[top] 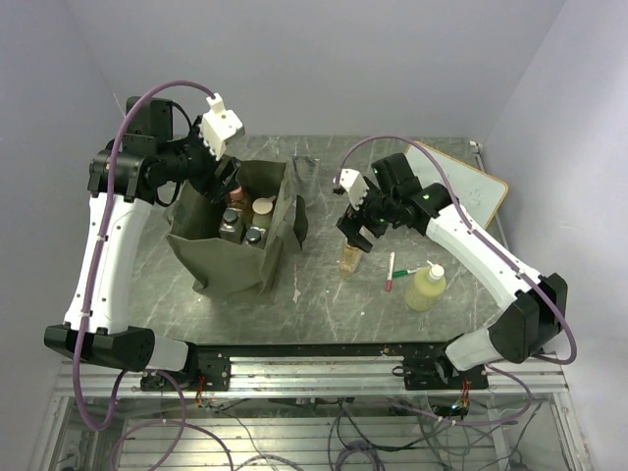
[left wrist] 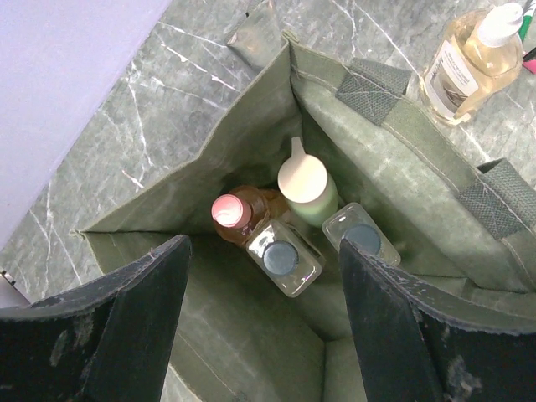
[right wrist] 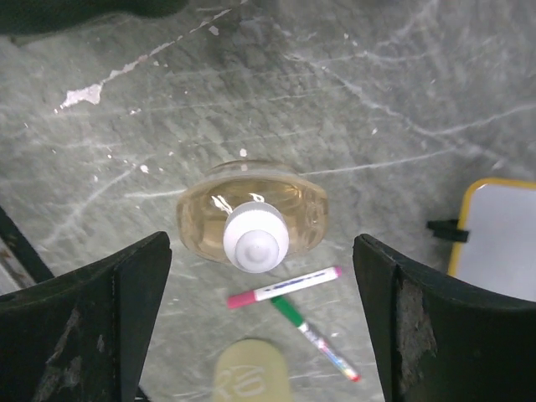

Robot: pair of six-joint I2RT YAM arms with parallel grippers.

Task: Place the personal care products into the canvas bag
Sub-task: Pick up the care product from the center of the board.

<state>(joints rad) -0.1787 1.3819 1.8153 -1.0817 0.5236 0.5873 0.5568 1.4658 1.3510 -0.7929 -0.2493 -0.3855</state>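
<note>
My right tool [right wrist: 261, 247], fingers apart, hovers over the amber bottle [right wrist: 251, 197] at frame centre; lower squarely, clamp the body; height above it unclear.

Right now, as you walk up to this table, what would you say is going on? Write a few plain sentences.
Two robot arms are packing toiletry bottles into an olive canvas bag. Four bottles stand inside it, and the left gripper hangs open over the bag's mouth, holding nothing. The right gripper is open above an amber bottle standing upright on the table, its fingers clear of it on both sides. A pale yellow bottle and two marker pens are still out on the table nearby.
</note>
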